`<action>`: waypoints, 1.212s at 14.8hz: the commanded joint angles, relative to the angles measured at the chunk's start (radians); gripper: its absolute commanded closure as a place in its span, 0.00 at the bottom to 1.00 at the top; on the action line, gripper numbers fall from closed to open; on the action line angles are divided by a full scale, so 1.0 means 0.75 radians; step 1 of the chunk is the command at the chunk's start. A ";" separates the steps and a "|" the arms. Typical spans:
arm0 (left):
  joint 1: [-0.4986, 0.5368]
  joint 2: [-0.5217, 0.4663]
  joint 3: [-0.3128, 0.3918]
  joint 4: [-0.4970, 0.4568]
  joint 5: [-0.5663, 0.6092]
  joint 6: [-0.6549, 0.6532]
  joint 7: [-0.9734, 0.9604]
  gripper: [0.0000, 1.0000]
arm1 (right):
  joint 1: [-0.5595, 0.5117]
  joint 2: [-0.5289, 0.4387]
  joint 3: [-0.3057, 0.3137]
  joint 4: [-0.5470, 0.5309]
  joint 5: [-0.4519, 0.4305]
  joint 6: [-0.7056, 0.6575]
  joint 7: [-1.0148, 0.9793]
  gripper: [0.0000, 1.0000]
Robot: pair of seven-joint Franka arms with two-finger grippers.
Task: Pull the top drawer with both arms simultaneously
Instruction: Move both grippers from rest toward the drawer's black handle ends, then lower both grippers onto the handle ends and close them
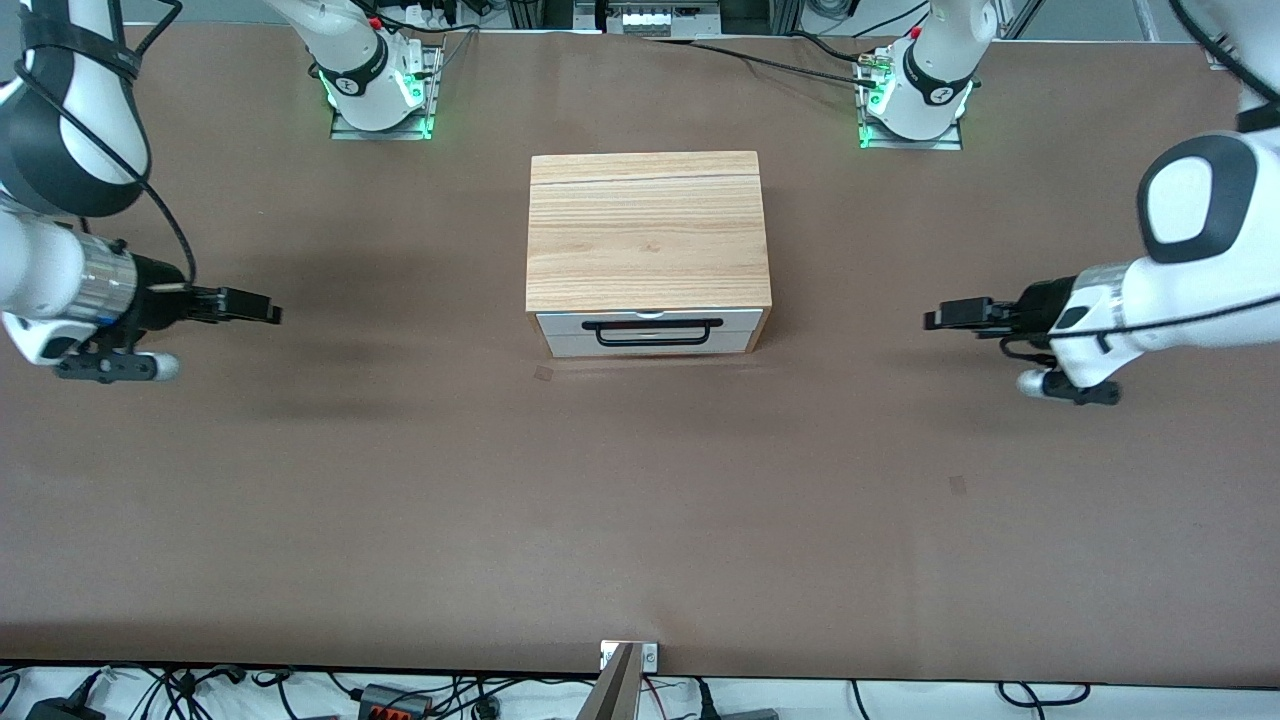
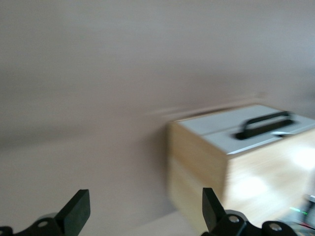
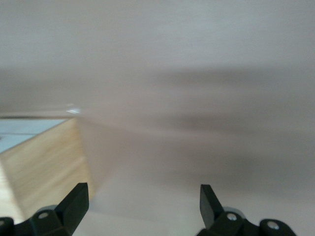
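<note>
hands first: left hand (image 1: 938,319) hangs over bare surface (image 1: 640,520) out toward its own arm's end, fingers spread wide, nothing between them. right hand (image 1: 268,312) mirrors it at the other end, just as wide apart, just as empty. both point inward at the wooden box (image 1: 646,230), and both are well apart from it.

between the two hands sits that box, and low on its face is the top drawer (image 1: 650,321), white front, shut flush as far as i can judge, with the black bar handle (image 1: 652,332) across it. neither hand is anywhere near that bar yet.

now the risks. two hands share one thin bar, so if they come in unevenly they could crowd each other or catch the box corners. pull out of step and the drawer may skew and jam. the box looks loose on the surface, so a hard tug might drag the whole thing.

hard to read: the wrist views smear. the left one shows the handle (image 2: 266,125) only softly; the right one catches a box corner (image 3: 44,162) and no handle at all. any lower drawer is hard to separate in the front view.
</note>
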 commanded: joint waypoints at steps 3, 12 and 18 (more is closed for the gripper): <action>-0.038 0.198 -0.010 0.048 -0.343 0.067 0.231 0.00 | 0.002 0.232 0.007 0.031 0.573 0.011 -0.239 0.00; -0.128 0.486 -0.010 0.023 -0.938 0.169 0.869 0.00 | 0.290 0.402 0.009 -0.073 1.267 0.369 -0.542 0.00; -0.238 0.582 -0.020 -0.089 -1.345 0.163 1.047 0.00 | 0.307 0.398 0.056 -0.214 1.639 0.361 -0.802 0.00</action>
